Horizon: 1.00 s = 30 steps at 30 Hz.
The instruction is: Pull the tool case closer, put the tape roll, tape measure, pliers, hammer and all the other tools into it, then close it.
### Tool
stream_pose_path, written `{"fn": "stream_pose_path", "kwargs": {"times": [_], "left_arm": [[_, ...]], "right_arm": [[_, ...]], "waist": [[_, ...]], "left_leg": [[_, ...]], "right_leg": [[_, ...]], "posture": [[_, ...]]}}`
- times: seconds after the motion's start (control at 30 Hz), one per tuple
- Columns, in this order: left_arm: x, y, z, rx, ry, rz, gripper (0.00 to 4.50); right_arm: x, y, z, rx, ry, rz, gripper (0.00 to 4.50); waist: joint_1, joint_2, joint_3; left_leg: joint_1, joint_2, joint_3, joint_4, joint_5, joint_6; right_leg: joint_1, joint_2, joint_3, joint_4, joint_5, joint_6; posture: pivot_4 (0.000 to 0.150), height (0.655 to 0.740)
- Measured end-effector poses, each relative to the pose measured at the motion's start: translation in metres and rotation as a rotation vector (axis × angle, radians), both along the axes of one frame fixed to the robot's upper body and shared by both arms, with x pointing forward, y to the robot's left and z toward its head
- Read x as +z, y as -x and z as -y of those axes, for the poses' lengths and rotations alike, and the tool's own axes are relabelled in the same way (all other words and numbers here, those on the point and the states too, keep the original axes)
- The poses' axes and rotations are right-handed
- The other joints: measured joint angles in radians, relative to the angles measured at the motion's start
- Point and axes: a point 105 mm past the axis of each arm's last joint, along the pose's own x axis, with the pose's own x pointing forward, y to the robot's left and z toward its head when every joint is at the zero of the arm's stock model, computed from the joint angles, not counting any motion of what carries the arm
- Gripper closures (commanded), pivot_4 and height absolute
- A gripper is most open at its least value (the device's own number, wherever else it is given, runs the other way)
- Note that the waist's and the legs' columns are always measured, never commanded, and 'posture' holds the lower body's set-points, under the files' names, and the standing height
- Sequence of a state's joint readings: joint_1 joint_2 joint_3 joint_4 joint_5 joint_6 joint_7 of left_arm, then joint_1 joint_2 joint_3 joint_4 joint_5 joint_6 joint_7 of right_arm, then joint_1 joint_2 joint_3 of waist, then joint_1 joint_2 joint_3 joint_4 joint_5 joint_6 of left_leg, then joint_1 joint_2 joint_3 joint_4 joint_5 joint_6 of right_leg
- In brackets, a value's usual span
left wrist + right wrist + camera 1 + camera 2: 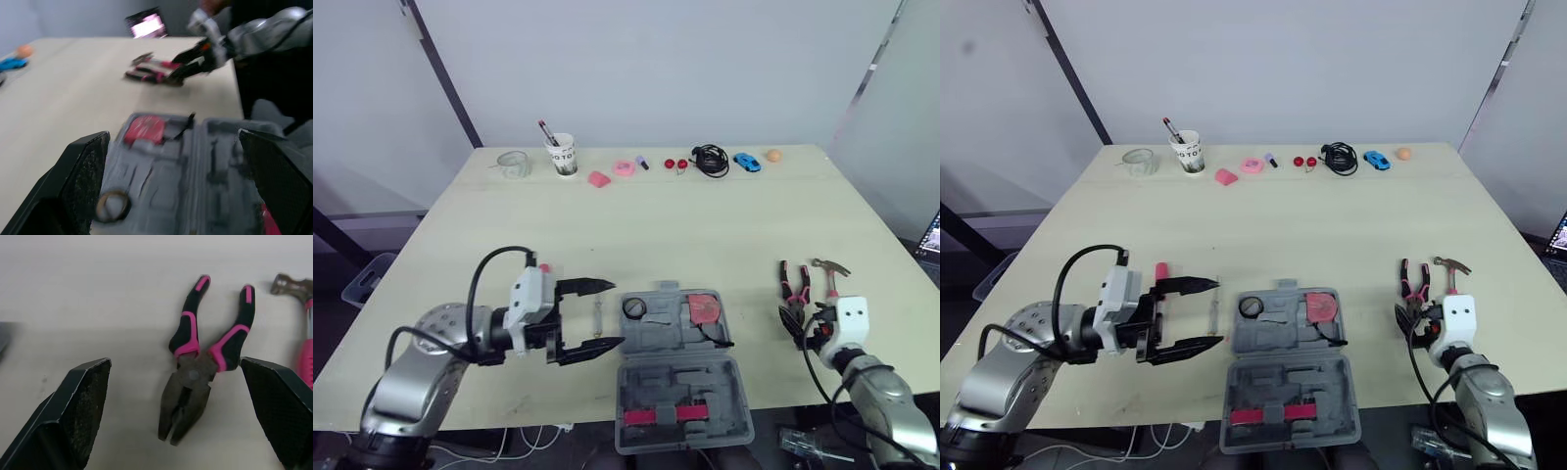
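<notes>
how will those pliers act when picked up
The pliers look like rigid metal, probably heavy for their size. Their handles lie splayed, so one may swing about the pivot if the right tool grips only the other. Lying flat on the table, they should slide rather than roll.

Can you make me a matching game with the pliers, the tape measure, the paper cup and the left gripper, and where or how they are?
Things:
1. pliers
2. tape measure
3. paper cup
4. left gripper

Places or states:
A. inside the open tool case
B. near the far edge of the table
C. open, beside the tool case
D. lying on the table next to the hammer

Pairs: 1-D, 2-A, 3-B, 4-C.
</notes>
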State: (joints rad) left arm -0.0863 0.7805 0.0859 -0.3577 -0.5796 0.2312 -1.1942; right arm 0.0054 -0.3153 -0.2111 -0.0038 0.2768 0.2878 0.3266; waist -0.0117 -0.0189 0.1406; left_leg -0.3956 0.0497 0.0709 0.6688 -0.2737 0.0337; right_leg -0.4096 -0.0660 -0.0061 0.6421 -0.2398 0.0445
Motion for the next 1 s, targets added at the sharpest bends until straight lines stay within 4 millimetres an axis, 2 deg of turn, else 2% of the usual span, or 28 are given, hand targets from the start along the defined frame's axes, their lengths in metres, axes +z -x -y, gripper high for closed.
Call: {"fn": "stream_pose_path", "kwargs": {"times": [0.2,0.43,0.5,0.57,0.6,0.63,0.67,0.73,0.77,1.0], "left_arm": [[0.01,-0.002,0.015,-0.095,0.003,0.011,0.0],[0.02,-0.005,0.022,-0.151,0.012,0.025,0.0],[0.022,-0.005,0.024,-0.159,0.018,0.032,0.0],[0.023,-0.006,0.025,-0.161,0.022,0.032,0.0],[0.022,-0.006,0.025,-0.162,0.024,0.03,0.0],[0.022,-0.006,0.025,-0.162,0.027,0.028,0.0],[0.022,-0.006,0.025,-0.162,0.028,0.028,0.0],[0.022,-0.006,0.025,-0.164,0.03,0.027,0.0],[0.022,-0.006,0.025,-0.167,0.03,0.026,0.0],[0.02,-0.007,0.024,-0.166,0.033,0.016,0.0]], "right_arm": [[-0.007,-0.01,0.006,-0.07,0.013,-0.037,0.09],[-0.02,-0.013,0.005,-0.129,-0.007,-0.091,0.09],[-0.021,-0.013,0.003,-0.145,-0.014,-0.092,0.59],[-0.02,-0.014,0.004,-0.153,-0.01,-0.091,1.33],[-0.02,-0.014,0.003,-0.153,-0.007,-0.092,1.92],[-0.021,-0.014,0.003,-0.151,0.003,-0.093,2.1],[-0.021,-0.015,0.003,-0.149,0.008,-0.092,2.63],[-0.021,-0.015,0.002,-0.148,0.014,-0.088,3.36],[-0.02,-0.016,0.002,-0.145,0.021,-0.084,3.56],[-0.021,-0.018,0.002,-0.137,0.046,-0.079,3.55]], "waist": [[0.0,0.0,0.0],[-0.001,0.0,0.0],[-0.001,0.0,0.0],[-0.002,0.0,0.0],[-0.001,0.0,0.0],[-0.001,0.0,0.0],[-0.001,0.0,0.0],[-0.001,0.0,0.0],[-0.002,0.0,0.0],[-0.002,0.0,0.0]], "left_leg": [[0.0,0.0,0.0,0.0,0.0,0.0],[0.0,0.0,0.0,0.0,0.0,0.0],[0.0,0.0,0.0,0.0,0.0,0.0],[0.0,0.0,0.0,0.0,0.0,0.0],[0.0,0.0,0.0,0.0,0.0,0.0],[0.0,0.0,0.0,0.0,0.0,0.0],[0.0,0.0,0.0,0.0,0.0,0.0],[0.0,0.0,0.0,0.0,0.0,0.0],[0.0,0.0,0.0,0.0,0.0,0.0],[0.0,0.0,0.0,0.0,0.0,0.0]], "right_leg": [[0.0,0.002,0.001,0.0,0.002,0.004],[0.0,0.002,0.002,0.0,0.002,0.004],[0.0,0.002,0.002,0.0,0.002,0.004],[0.0,0.002,0.003,0.0,0.003,0.004],[0.0,0.002,0.003,0.0,0.003,0.005],[0.0,0.002,0.003,0.0,0.003,0.005],[0.0,0.002,0.003,0.0,0.003,0.005],[0.0,0.002,0.003,0.0,0.003,0.005],[0.0,0.003,0.003,0.0,0.003,0.005],[0.0,0.003,0.004,0.0,0.003,0.005]], "posture": [[0.15,0.74],[0.15,0.74],[0.15,0.74],[0.15,0.74],[0.15,0.74],[0.15,0.74],[0.15,0.74],[0.15,0.74],[0.15,0.74],[0.15,0.74]]}}
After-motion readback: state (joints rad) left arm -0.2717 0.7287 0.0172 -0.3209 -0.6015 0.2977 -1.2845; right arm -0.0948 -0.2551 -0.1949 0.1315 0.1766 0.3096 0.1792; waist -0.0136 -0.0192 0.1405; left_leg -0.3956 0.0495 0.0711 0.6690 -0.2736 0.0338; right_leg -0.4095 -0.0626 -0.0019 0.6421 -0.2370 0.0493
